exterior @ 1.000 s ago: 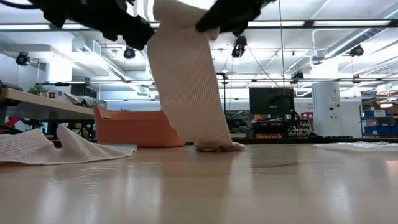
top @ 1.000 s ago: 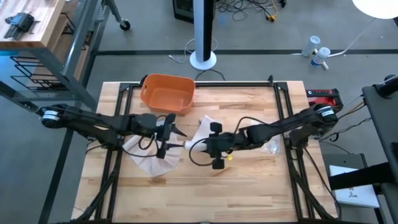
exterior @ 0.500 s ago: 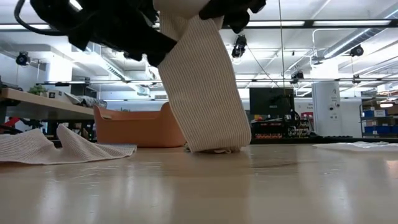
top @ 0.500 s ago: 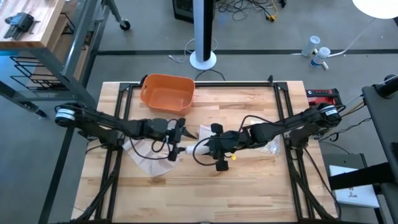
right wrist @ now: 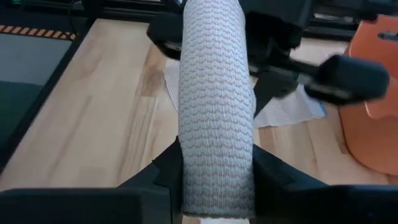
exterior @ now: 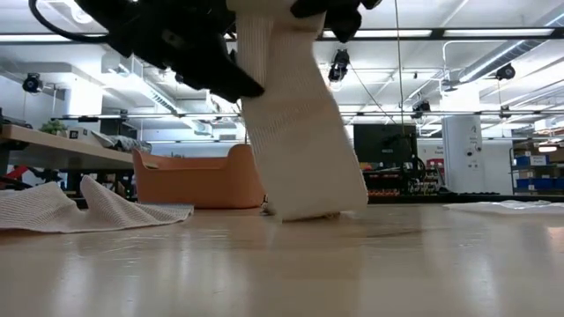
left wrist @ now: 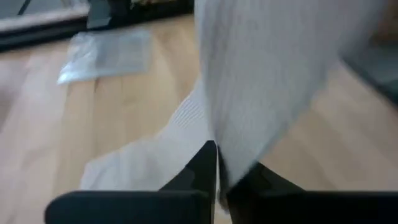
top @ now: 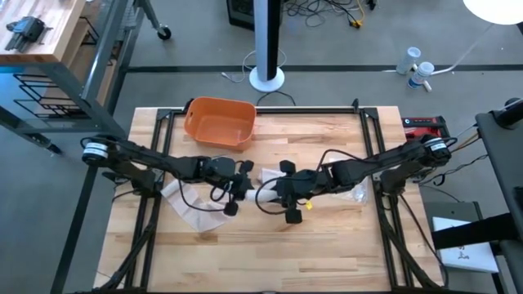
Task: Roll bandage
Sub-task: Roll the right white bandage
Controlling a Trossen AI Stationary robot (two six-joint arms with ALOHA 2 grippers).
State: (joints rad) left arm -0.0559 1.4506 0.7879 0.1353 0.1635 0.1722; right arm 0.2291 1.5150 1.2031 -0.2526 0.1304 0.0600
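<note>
A white ribbed bandage is held above the middle of the table between my two grippers. Its rolled part (right wrist: 216,112) sits in my right gripper (top: 270,193), which is shut on it. A loose strip (exterior: 304,123) hangs down from the roll, and its lower end (exterior: 304,211) rests crumpled on the wood. My left gripper (top: 243,186) is shut on this strip, close beside the right gripper. The low view cuts off both grippers at the top. My left gripper pinches the hanging strip (left wrist: 229,163) between its two shut fingers, level from the table's left. The strip runs up past the fingertips (left wrist: 210,158); whether they hold an edge or a fold does not show. My right gripper holds the roll between its two fingers (right wrist: 163,171), coming level from the table's right. The roll (right wrist: 216,155) lies along the fingers and reaches out past their ends. It is lifted clear of the table.
A second white cloth (top: 189,206) lies spread on the table under the left arm. An orange basin (top: 219,122) stands at the far edge. A clear plastic wrapper (top: 355,193) lies under the right arm. Bare wood stretches along the near side.
My left gripper has moved toward the table's right edge, closing on the right gripper. The hanging strip has shifted the same way, and its lower end stays on the table.
</note>
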